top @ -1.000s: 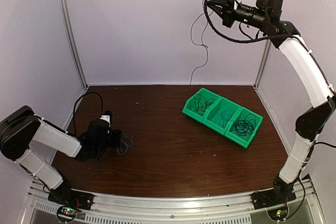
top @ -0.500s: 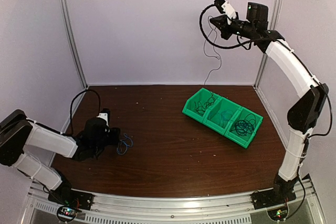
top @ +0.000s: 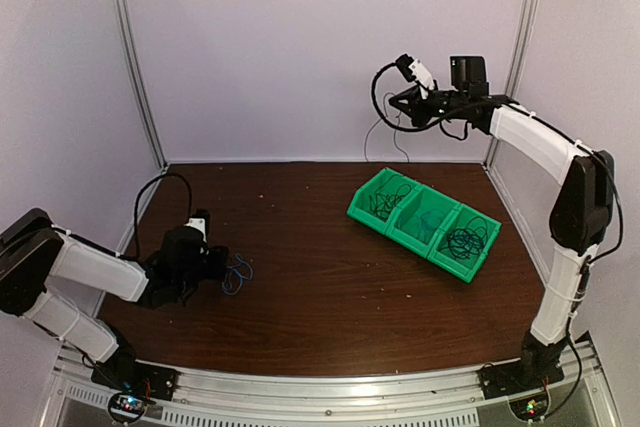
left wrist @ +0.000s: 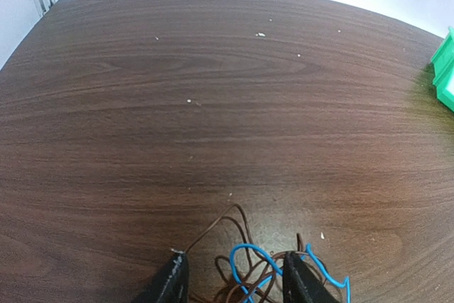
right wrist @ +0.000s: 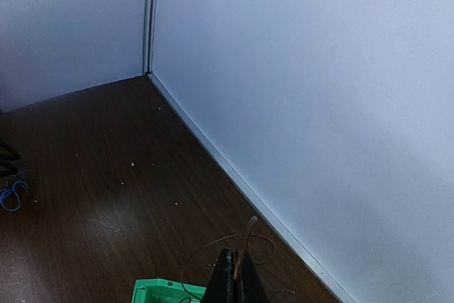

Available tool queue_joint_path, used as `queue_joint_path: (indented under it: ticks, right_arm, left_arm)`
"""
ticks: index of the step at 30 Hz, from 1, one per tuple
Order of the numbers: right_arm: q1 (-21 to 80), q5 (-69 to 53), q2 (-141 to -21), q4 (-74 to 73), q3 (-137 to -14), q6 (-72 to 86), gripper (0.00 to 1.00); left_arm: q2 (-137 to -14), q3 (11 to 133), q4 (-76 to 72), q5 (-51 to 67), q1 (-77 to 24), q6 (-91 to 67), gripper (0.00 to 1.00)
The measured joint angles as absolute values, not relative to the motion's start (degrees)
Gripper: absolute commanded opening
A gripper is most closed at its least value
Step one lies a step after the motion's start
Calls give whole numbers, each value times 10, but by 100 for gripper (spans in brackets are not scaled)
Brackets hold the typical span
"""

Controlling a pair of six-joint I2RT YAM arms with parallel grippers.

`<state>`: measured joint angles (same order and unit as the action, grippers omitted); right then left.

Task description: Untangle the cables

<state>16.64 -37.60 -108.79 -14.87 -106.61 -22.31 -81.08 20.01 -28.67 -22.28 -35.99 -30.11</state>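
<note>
Cables [left wrist: 248,248]: one blue-brown tangle, three green bins [top: 400,235]

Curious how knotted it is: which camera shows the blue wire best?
The left wrist view: the blue wire lies close up, looped with a brown wire between the tips of the left pincer. The top view shows it small and distant; the right wrist view, a tiny speck at its left edge.

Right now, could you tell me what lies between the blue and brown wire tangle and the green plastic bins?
Only bare dark wooden tabletop separates the blue and brown wire tangle from the green plastic bins in the top external view.
</note>
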Motion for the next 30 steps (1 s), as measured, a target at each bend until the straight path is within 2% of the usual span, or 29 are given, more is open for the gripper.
queue_joint_path:
  ticks: [7, 12, 17, 30]
  right_arm:
    - [166, -386, -1045, -112, -950, -206, 0]
    - [166, -385, -1045, -105, -910, -203, 0]
    - [166, -376, -1060, -101, -912, -201, 0]
    - [167, -372, -1214, -163, -950, -195, 0]
  left_arm:
    - [-816, 200, -295, -223, -360, -301, 46]
    - [-824, 199, -300, -222, -360, -301, 46]
    - [-830, 197, -303, -220, -360, -302, 46]
    - [-830, 180, -306, -220, -360, -306, 46]
